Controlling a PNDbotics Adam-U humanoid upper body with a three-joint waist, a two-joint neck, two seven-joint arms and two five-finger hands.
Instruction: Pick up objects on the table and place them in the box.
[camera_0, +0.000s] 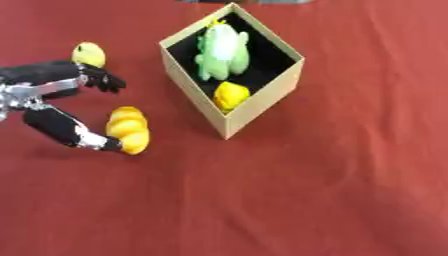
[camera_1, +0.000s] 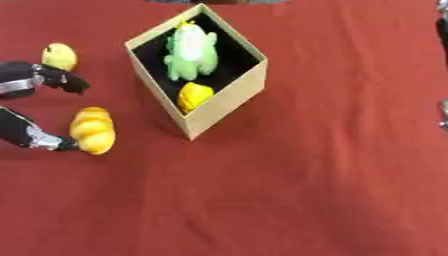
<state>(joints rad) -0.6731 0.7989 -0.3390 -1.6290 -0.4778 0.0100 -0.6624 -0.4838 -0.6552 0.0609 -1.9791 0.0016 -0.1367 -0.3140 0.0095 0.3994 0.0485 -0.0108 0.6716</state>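
Note:
A tan cardboard box (camera_0: 262, 107) with a black inside stands askew at the table's upper middle. In it lie a green plush frog (camera_0: 222, 50) and a small yellow thing (camera_0: 230, 95). My left hand (camera_0: 39, 90) comes in from the left, open with its fingers spread. Its lower finger (camera_0: 66, 131) touches the near end of a lumpy orange-yellow toy (camera_0: 128, 129) on the cloth. Its upper fingers (camera_0: 103, 80) stay apart from that toy. A small yellow object (camera_0: 88, 54) lies just behind the hand. A dark sliver of my right arm (camera_1: 443, 32) shows at the right edge.
A red cloth (camera_0: 332, 190) covers the whole table. The box's near corner (camera_0: 227, 135) points toward me, close to the right of the orange-yellow toy.

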